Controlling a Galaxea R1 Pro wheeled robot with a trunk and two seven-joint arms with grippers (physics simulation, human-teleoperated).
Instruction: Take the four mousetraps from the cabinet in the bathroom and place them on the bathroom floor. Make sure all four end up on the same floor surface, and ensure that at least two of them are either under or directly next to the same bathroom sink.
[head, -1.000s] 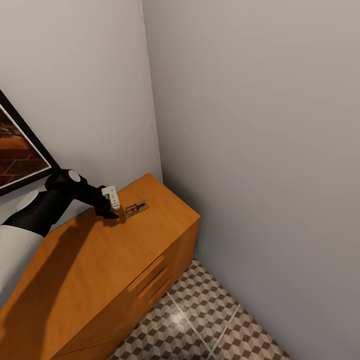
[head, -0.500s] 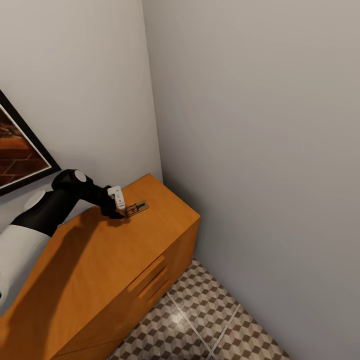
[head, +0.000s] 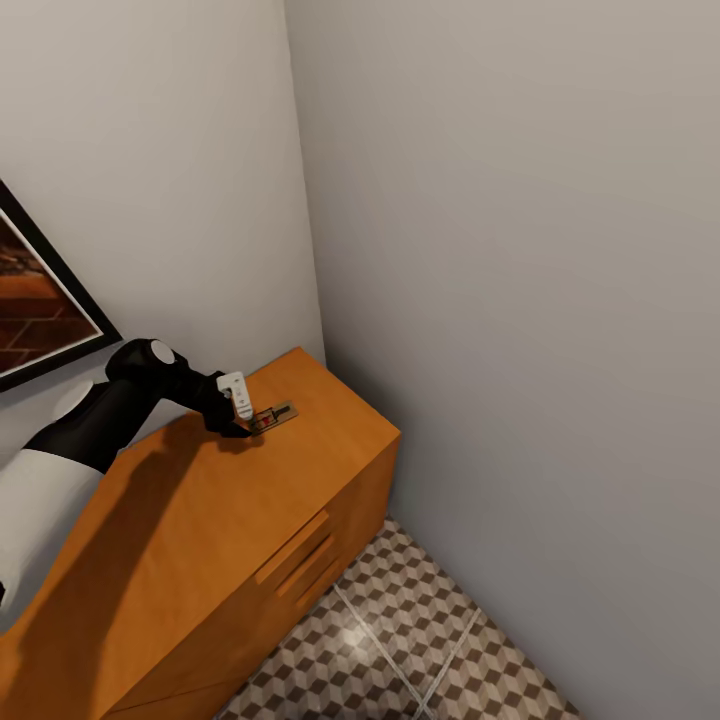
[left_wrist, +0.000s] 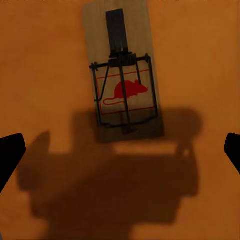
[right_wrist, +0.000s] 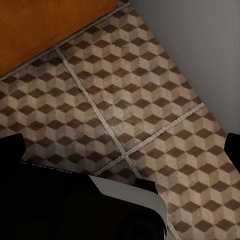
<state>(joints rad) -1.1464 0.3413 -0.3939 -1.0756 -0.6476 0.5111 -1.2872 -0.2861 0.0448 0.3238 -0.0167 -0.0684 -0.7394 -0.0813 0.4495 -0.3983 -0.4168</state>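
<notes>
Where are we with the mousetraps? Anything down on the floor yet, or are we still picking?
Nothing looks done: the cube-patterned floor tiles in view carry no trap. In hand: the left gripper is open over one small wooden mousetrap with a red mouse print, which lies flat on top of the orange-brown wooden cabinet, not gripped. The right gripper hangs open over the floor. Left: grasp it and place it; no other traps or sink are visible.

Cabinet sits in the room corner, back to the left wall, far end near the right wall. 1 mousetrap lies flat on the cabinet top near that far end. Left gripper is over the top just beside the trap, on its near-left side. Bathroom floor spreads below the drawer fronts. Picture frame hangs on the left wall above the cabinet.
</notes>
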